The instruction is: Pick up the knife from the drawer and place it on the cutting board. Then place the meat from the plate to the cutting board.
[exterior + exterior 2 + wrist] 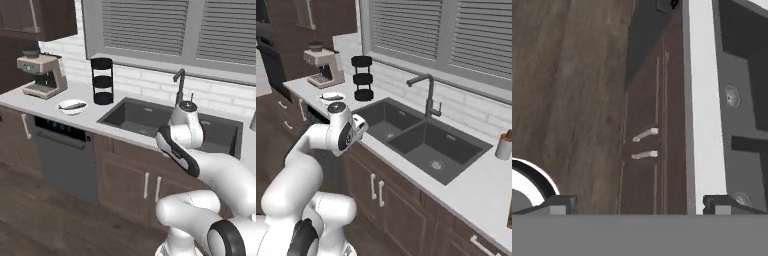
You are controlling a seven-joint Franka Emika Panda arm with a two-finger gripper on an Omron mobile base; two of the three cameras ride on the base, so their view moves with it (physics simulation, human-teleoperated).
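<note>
A: On the counter's left end, what's there?
B: A plate holding meat, likely soft and slick; grip mid-body.
A: And the gripper?
B: Spread, empty, over the cabinet doors beside the sink.

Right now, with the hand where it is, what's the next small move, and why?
Probably shift the hand away from the sink front to seek the drawer, since the knife comes first. The hand is open and empty, looking down at the closed cabinet doors under the sink, and the meat lies on its plate far to the left.
</note>
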